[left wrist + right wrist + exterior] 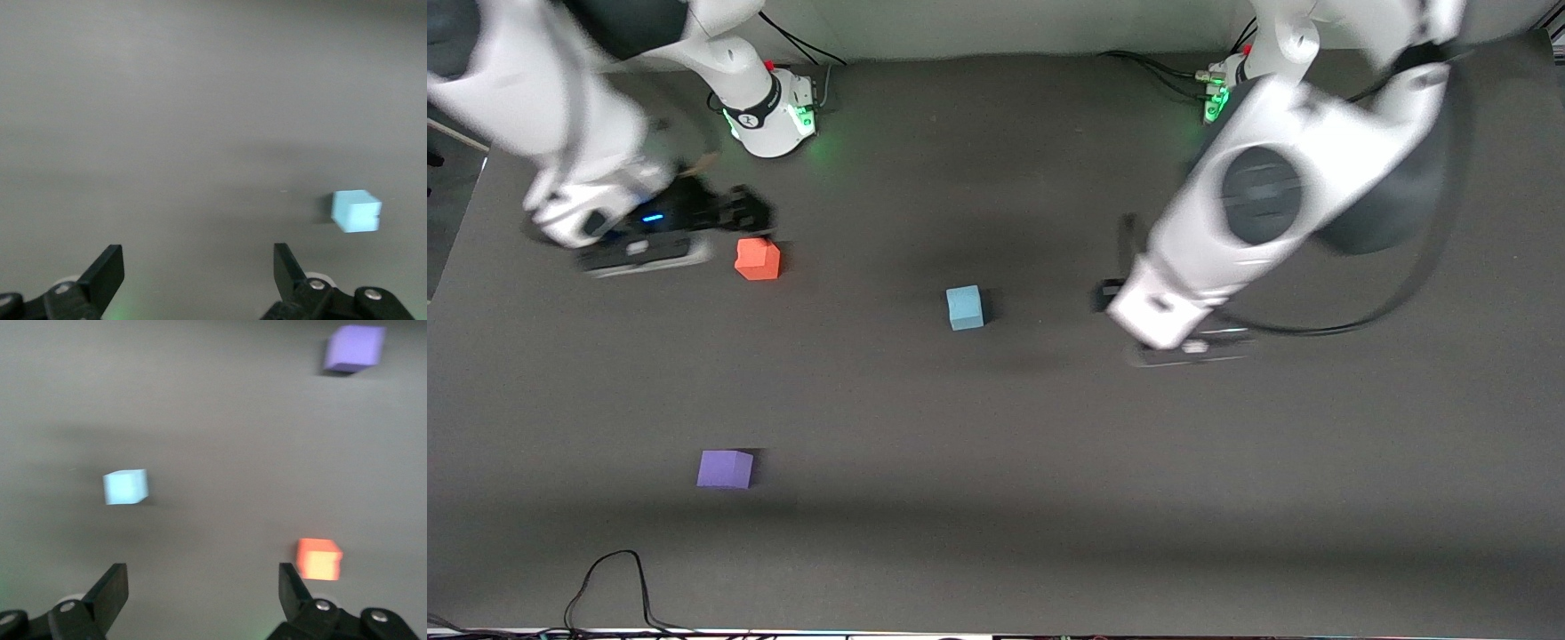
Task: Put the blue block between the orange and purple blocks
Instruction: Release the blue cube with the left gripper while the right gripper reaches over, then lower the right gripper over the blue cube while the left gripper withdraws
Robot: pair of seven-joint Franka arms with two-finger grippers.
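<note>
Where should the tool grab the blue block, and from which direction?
Take the blue block from straight above, pinching two opposite flat side faces around its middle. It is a small cube sitting flat on the table, well apart from the orange block and purple block, so all its sides look free. The open right tool, empty, is probably best placed.

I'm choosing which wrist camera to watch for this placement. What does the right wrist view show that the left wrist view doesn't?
Only the right wrist view shows the orange block and the purple block, along with the open right gripper. Only the left wrist view shows the open left gripper. Both show the blue block lying free on the dark table.
</note>
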